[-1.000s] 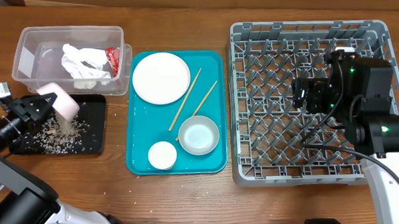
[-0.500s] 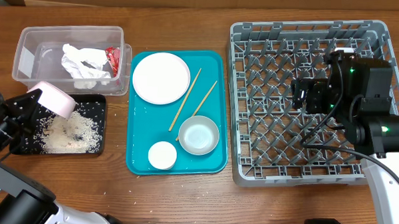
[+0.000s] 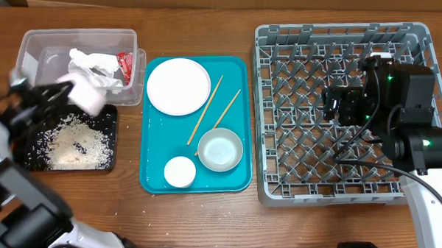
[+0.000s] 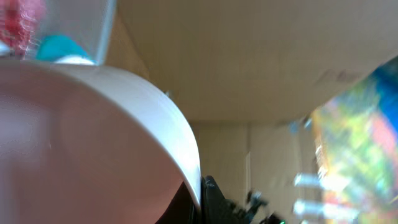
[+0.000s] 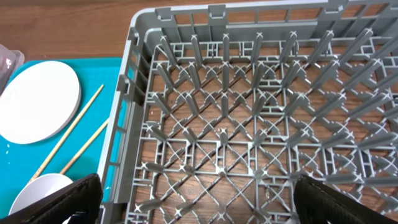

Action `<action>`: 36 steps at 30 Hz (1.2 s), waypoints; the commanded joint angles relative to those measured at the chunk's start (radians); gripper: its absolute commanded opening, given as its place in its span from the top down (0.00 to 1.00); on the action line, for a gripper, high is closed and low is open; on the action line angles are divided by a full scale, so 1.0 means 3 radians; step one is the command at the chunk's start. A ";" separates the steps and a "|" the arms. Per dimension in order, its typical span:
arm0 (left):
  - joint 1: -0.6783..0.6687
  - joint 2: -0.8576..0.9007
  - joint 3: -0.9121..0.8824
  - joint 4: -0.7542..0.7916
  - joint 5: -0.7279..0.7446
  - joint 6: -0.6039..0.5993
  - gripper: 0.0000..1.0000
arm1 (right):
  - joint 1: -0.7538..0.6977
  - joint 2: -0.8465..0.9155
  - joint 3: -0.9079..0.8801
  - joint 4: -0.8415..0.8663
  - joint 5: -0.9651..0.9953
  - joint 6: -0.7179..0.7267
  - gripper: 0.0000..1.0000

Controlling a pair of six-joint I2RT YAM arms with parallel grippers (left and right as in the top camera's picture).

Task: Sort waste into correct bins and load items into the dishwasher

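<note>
- Left gripper (image 3: 60, 100), blurred in the overhead view, is clamped on the rim of a round pink bowl (image 3: 83, 96)
- That bowl hangs over the far edge of a shallow black rectangular tray (image 3: 112, 113), just beside the front wall of a clear rectangular plastic tub (image 3: 23, 47); the blur hides how it is tilted
- In the left wrist view the bowl's smooth pink side (image 4: 93, 143) fills the lower left of the picture, with a dark finger (image 4: 210, 198) at its rim
- Loose white rice grains (image 3: 77, 137) lie scattered across the black tray
- Inside the clear tub sit a crumpled white paper napkin (image 3: 90, 66) and, beside it at the right end, a small red-and-white wrapper (image 3: 124, 62)
- On a large teal serving tray (image 3: 241, 73) in the middle of the table lie a white round plate (image 3: 178, 86), two thin wooden chopsticks (image 3: 205, 109) side by side, a grey-green bowl (image 3: 220, 150) and a small white cup (image 3: 179, 171)
- Right gripper (image 5: 196, 186) hovers over a large square grey plastic dish rack (image 3: 278, 163) with its jaws spread wide, holding nothing
- Nothing rests among the rack's upright pegs (image 5: 249, 124) in the right wrist view, and the wooden table shows through the grid
</note>
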 commanded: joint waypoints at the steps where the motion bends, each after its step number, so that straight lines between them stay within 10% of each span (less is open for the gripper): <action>1: -0.0931 -0.0135 0.0875 0.0039 -0.0879 -0.0066 0.96 | 0.0013 -0.0014 0.0090 0.0019 -0.0020 0.0009 0.00; 9: -0.3061 0.0001 0.1474 0.0127 -0.4807 0.0306 0.96 | 0.0013 -0.0014 0.0090 0.0020 -0.0020 0.0009 0.00; 13: -0.3649 0.0479 0.1474 -0.0074 -0.5618 0.0538 0.96 | 0.0013 -0.0014 0.0090 0.0020 -0.0022 0.0009 0.00; 25: -0.3684 0.1064 0.1474 -0.0478 -0.5163 0.0094 0.94 | 0.0013 0.0011 0.0090 0.0130 -0.0579 0.0014 0.00; 30: -0.3672 0.1049 0.1493 -0.0584 -0.4968 0.0095 0.34 | 0.0013 0.0020 0.0090 0.0478 -0.0909 0.0440 0.00; 36: -0.3165 0.0997 0.2533 -0.1387 -0.4365 0.0022 0.22 | 0.0383 0.0441 0.0090 0.1631 -0.0855 0.1610 0.08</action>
